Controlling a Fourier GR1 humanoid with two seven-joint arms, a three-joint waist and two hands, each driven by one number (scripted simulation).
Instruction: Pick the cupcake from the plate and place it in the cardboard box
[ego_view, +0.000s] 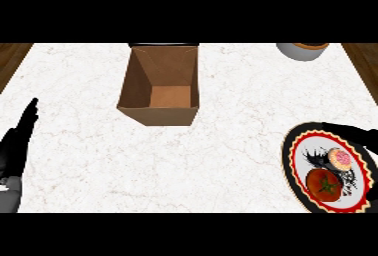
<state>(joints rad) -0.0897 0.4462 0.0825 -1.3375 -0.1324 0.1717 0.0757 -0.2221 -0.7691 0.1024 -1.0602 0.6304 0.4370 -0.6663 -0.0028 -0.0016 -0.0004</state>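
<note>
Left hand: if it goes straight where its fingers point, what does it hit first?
Nothing, as far as the view shows. The left hand points along bare counter, passing well left of the cardboard box; height is unclear.

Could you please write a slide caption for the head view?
A cupcake beside a tomato on the plate at right; open cardboard box mid-counter; left hand resting open at left edge.

- Left hand (18, 145): at the view's left edge, open, fingers straight and pointing up, at rest.
- Left forearm (7, 197): grey, only a small part shows at the lower left.
- Right hand (363, 135): at the right edge, mostly hidden; grip not discernible.
</note>
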